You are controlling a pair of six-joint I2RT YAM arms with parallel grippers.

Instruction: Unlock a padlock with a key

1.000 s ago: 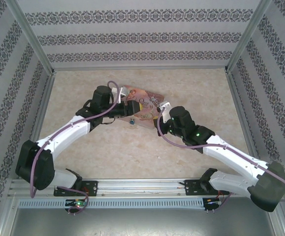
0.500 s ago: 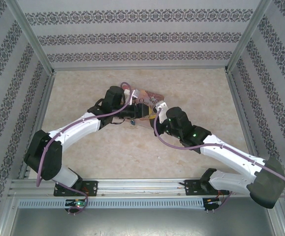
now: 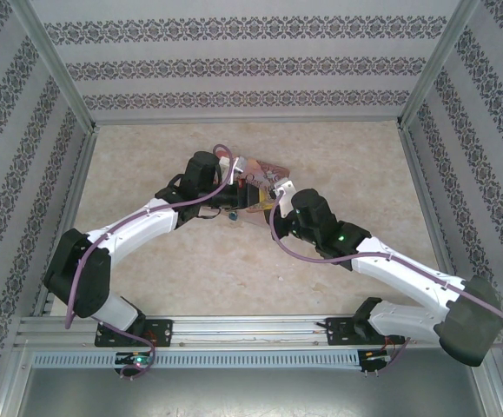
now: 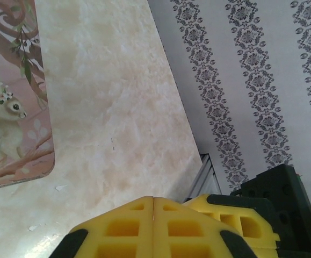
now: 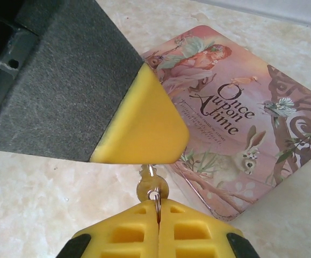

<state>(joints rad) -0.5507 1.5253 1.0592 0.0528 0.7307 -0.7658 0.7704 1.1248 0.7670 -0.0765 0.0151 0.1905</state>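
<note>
My right gripper (image 5: pixel 157 203) is shut on the key ring. The small pale key (image 5: pixel 151 187) stands up from it, and its blade disappears under a yellow finger (image 5: pixel 144 126) of my left gripper. That finger hides the padlock in the right wrist view. From above, a blue speck of the padlock (image 3: pixel 233 216) shows beside the body of my left gripper (image 3: pixel 239 208), back from its tips. In the left wrist view my left gripper (image 4: pixel 153 200) has its jaws pressed together, with the right gripper's fingers (image 4: pixel 236 217) beside them.
The pink illustrated tin (image 5: pixel 236 118) (image 3: pixel 264 168) lies flat just behind both grippers and at the left of the left wrist view (image 4: pixel 13 118). Patterned walls (image 3: pixel 251 65) and metal frame posts enclose the beige table (image 3: pixel 347 165).
The left arm swung its elbow inward and its gripper shifted right toward the right gripper over the last second. The right gripper crept slightly left. Little has moved in the last half second.
</note>
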